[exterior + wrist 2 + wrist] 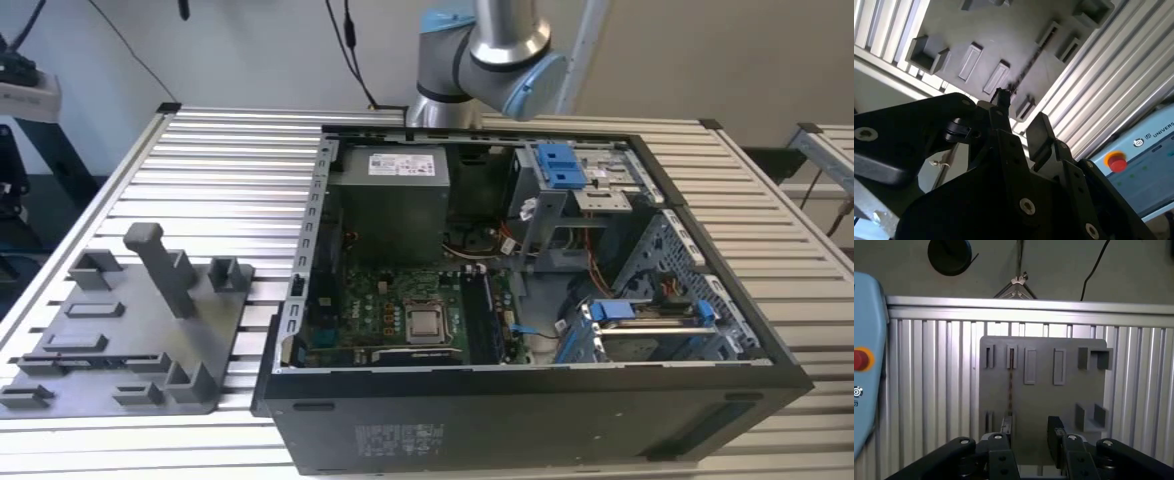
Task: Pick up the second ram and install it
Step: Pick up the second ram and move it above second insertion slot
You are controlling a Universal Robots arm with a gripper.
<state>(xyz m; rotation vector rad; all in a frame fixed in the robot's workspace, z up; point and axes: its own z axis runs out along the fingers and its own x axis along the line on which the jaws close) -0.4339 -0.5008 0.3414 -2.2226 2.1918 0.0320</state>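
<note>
The second ram (1010,385) is a thin dark stick standing on edge in a slot of the grey tray (1044,400). It runs between two pairs of small holders. In the second wrist view the ram (1026,67) shows as a thin dark line across the tray (1004,35). My gripper (1030,432) hangs well above the tray, open, with nothing between its black fingers (1004,429). One finger lines up with the near end of the ram, apart from it. The gripper (1021,117) also stands open in the second wrist view.
An open computer case (747,350) lies on the ribbed aluminium table (227,170), with its motherboard (400,310) exposed. The tray (134,340) sits at the exterior view's left and carries a tall upright post (160,265). A pendant with a red button (1116,161) lies beside the table.
</note>
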